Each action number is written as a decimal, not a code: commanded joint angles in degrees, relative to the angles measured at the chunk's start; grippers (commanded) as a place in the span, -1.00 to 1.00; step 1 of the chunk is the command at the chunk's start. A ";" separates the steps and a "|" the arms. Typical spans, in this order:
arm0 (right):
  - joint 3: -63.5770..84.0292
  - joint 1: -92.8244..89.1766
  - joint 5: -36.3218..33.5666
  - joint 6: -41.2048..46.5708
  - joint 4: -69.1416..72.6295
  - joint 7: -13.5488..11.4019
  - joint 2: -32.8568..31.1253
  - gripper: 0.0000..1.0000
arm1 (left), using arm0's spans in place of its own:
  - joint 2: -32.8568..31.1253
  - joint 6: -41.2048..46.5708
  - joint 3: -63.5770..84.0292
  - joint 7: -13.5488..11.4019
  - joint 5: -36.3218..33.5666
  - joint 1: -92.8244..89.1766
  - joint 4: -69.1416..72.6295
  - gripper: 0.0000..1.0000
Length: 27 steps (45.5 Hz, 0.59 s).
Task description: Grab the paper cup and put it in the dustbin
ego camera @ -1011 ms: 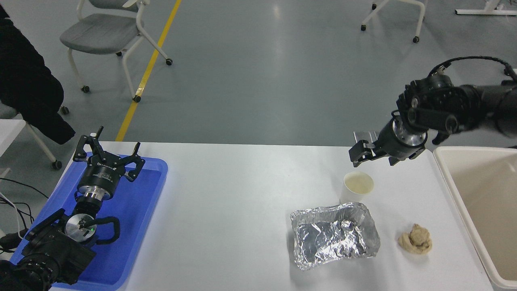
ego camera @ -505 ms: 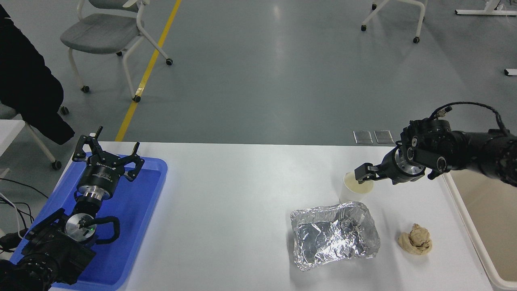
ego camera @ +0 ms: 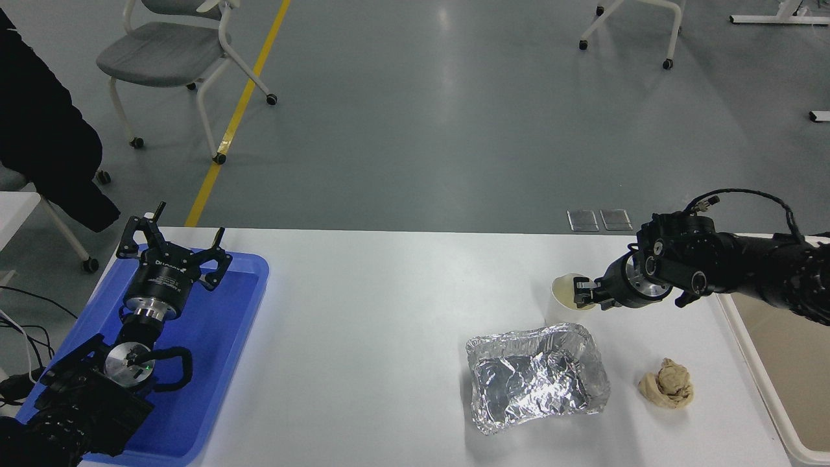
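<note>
Where the right arm reaches in from the right edge, the right gripper (ego camera: 582, 293) sits at the rim of the paper cup (ego camera: 565, 293), its fingers pinching the near wall, though the inner fingertip is hard to make out. The cup stands on the worktop (ego camera: 363, 337) just behind the foil tray (ego camera: 537, 376). The dustbin (ego camera: 765, 383) is cut off at the right edge; the left gripper (ego camera: 172, 243) hangs spread over the blue tray (ego camera: 220, 363).

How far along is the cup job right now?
Nothing is binned yet. The paper cup stands on the table behind the foil tray. The right gripper is at its rim, one finger inside; a firm grasp isn't clear. Lifting and carrying to the dustbin remain.
</note>
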State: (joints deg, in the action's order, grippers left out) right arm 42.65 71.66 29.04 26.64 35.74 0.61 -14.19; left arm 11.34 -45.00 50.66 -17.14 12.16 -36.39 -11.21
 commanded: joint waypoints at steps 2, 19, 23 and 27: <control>-0.20 1.38 0.05 0.34 0.74 0.00 0.04 -1.00 | 0.00 0.00 -0.03 0.09 0.06 0.00 0.05 1.00; 4.37 16.74 -1.27 5.70 9.34 0.00 -2.07 -1.00 | 0.00 0.00 0.05 0.09 0.06 0.00 0.05 1.00; 7.79 23.77 -2.76 7.81 13.73 -0.08 -3.47 -1.00 | 0.00 0.00 -0.03 0.00 -0.03 0.00 -0.13 1.00; 14.38 33.35 -5.75 8.96 20.32 0.00 -4.53 -1.00 | 0.00 0.00 0.06 0.09 -0.03 0.00 0.05 1.00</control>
State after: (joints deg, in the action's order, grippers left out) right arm 47.40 87.58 27.36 31.77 44.87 0.61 -16.35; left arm 11.34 -45.00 50.63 -17.13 12.15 -36.40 -11.21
